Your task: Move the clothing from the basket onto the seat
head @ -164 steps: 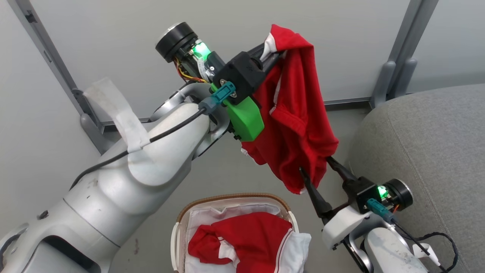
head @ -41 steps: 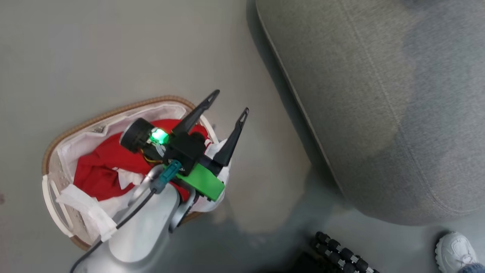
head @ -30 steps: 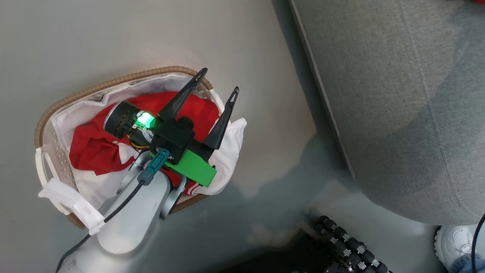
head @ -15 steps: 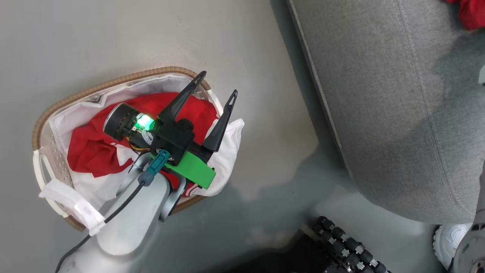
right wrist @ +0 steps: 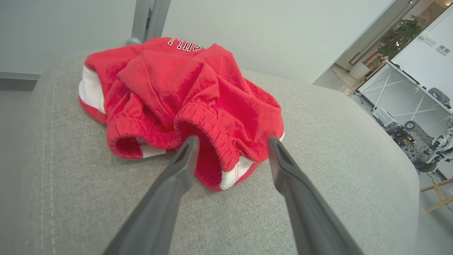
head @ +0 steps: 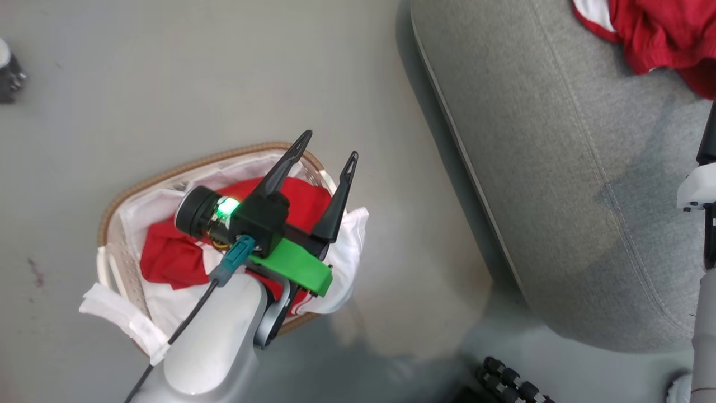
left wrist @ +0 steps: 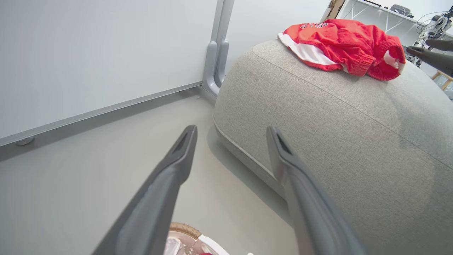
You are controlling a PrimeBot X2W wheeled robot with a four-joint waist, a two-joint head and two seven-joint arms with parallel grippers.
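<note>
One red garment [head: 168, 257] with white panels lies in the white basket [head: 184, 170] on its liner [head: 349, 252]. My left gripper [head: 329, 146] hovers open and empty above the basket's right end, pointing toward the seat [head: 559, 168]. Another red garment [right wrist: 177, 92] with white lettering lies crumpled on the grey seat [right wrist: 318, 184]. My right gripper [right wrist: 232, 141] is open just in front of its elastic hem, holding nothing. In the left wrist view, the left gripper [left wrist: 231, 130] points at the seat [left wrist: 336, 117], with that garment [left wrist: 339, 46] on top and the right gripper [left wrist: 417, 46] beside it.
Grey floor lies between basket and seat. A wall panel with a metal post [left wrist: 216, 53] stands behind the seat. A black ribbed part [head: 512, 380] and a white shoe [head: 677, 386] sit at the bottom right. A dark object [head: 8, 73] sits far left.
The red garment I held up with my left gripper 5.5 s ago now lies on the seat. The head camera has turned downward and shifted. The left gripper stays open over the basket.
</note>
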